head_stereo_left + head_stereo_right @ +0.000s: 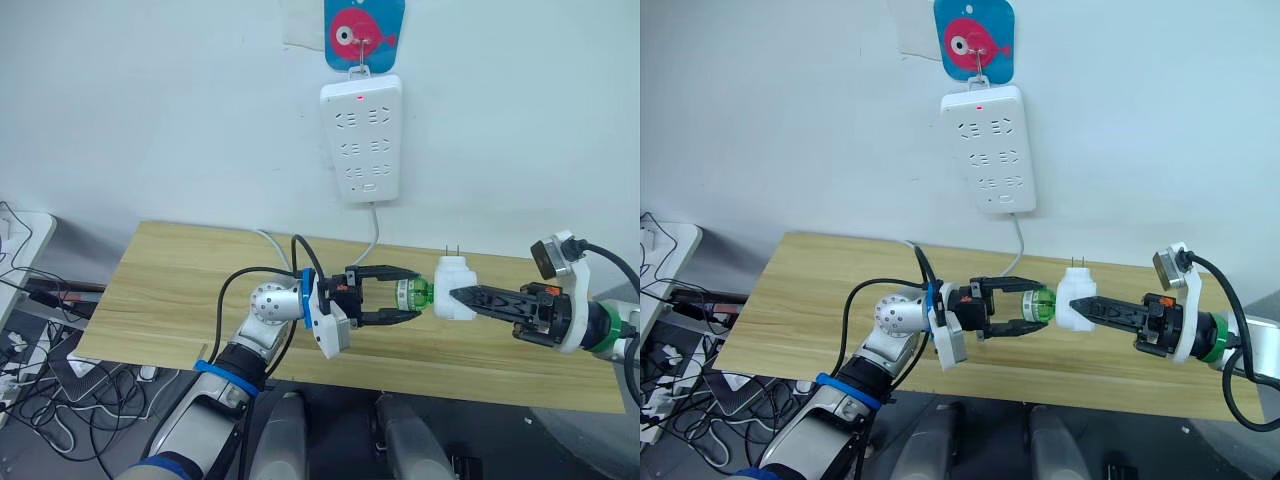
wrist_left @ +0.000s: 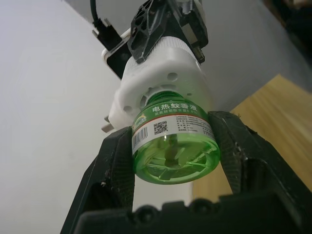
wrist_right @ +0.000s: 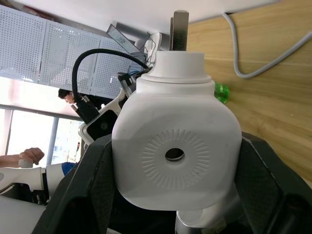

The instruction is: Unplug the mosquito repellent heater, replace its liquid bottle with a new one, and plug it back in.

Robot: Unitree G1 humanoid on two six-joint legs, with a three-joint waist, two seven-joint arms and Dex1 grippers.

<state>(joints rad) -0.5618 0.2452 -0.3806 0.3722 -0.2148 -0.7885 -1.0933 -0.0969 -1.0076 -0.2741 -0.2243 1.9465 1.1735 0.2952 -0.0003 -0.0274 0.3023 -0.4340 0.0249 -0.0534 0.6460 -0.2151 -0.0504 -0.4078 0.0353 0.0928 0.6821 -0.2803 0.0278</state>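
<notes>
- Left gripper [image 1: 409, 296]: fingers pinch the green bottle [image 1: 413, 294] around its body, one finger on each side, as the left wrist view confirms.
- Right gripper [image 1: 458, 296]: fingers clamp the white heater [image 1: 455, 288] by its flanks; its two prongs point up toward the power strip [image 1: 362, 137] on the wall.
- Position: heater and bottle are held in the air above the wooden table [image 1: 160, 290], below the power strip and unplugged from it.
- Bottle neck sits inside the heater's socket; whether it is threaded tight or partly free cannot be told.
- Judged step: separating this bottle from the heater.
- Advice: keep the heater fixed, turn the bottle about its own axis, then draw it straight away from the heater so the wick does not bend or snag.
- Risk: a slack pinch lets the smooth bottle spin or drop.
</notes>
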